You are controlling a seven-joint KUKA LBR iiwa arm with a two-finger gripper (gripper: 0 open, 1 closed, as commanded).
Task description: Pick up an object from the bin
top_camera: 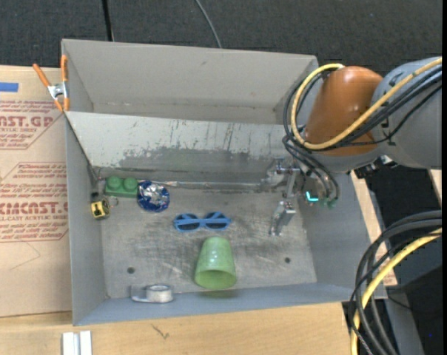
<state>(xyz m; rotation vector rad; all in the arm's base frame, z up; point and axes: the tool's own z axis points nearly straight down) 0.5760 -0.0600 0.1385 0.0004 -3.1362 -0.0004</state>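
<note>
My gripper (pixel 283 217) hangs at the right side of the bin, its metal fingers pointing down toward the bare floor, with nothing seen between them. A pair of blue sunglasses (pixel 202 221) lies to its left, near the middle of the bin. In front of the sunglasses a light green plastic cup (pixel 214 263) lies on its side, its mouth toward the front wall.
Along the back left lie a green block (pixel 121 186), a shiny blue ball (pixel 153 197) and a small yellow tape measure (pixel 99 210). A roll of clear tape (pixel 154 294) sits at the front left. The arm with its orange cover and cables hangs over the bin's right rim.
</note>
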